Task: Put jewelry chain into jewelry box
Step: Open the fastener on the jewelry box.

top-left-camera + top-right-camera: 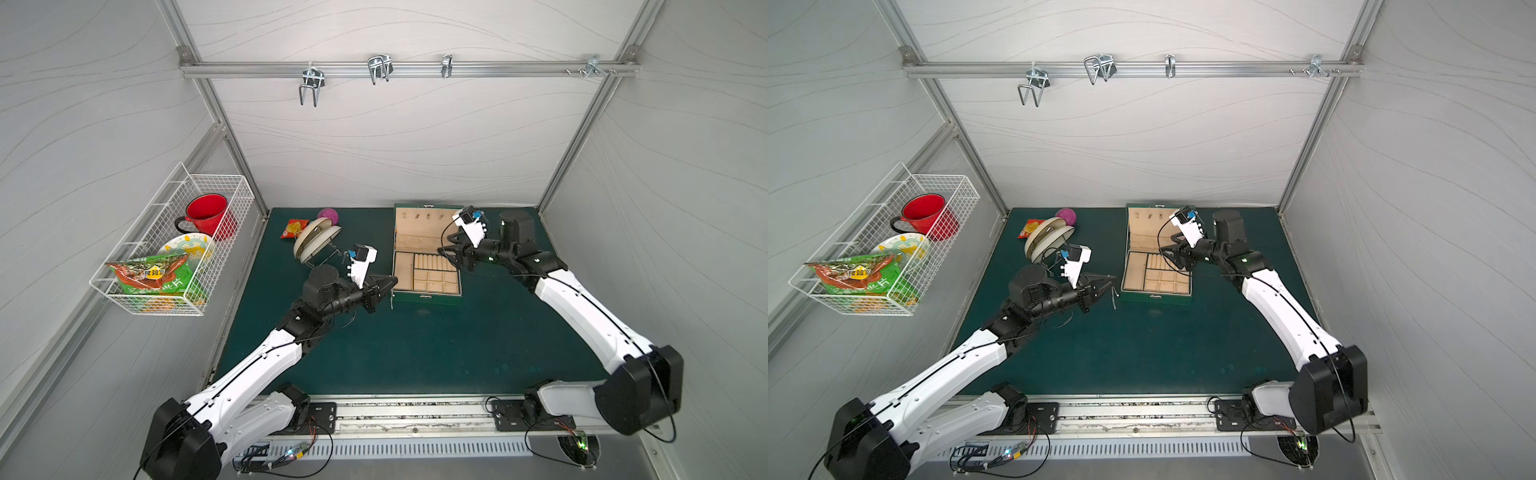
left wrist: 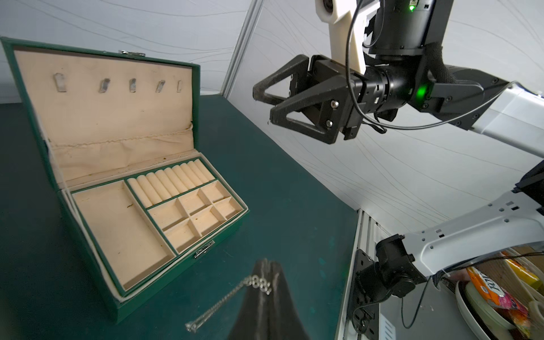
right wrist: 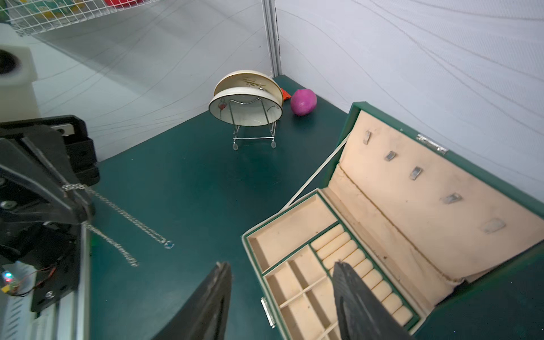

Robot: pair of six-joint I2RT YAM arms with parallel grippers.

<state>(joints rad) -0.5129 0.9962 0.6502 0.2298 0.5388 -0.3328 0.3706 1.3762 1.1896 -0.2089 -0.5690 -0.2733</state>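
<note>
Left arm stretched low beside jewelry box; left gripper clamped on dangling jewelry chain; right gripper hovers over box, jaws apart.

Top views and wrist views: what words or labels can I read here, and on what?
"片": white character on the green snack bag in the wire basket; the characters beside it are blurred.
Yellow label on that bag: too small to read.
Orange packet: lettering blurred, unreadable.
Jewelry box: no writing.
</note>
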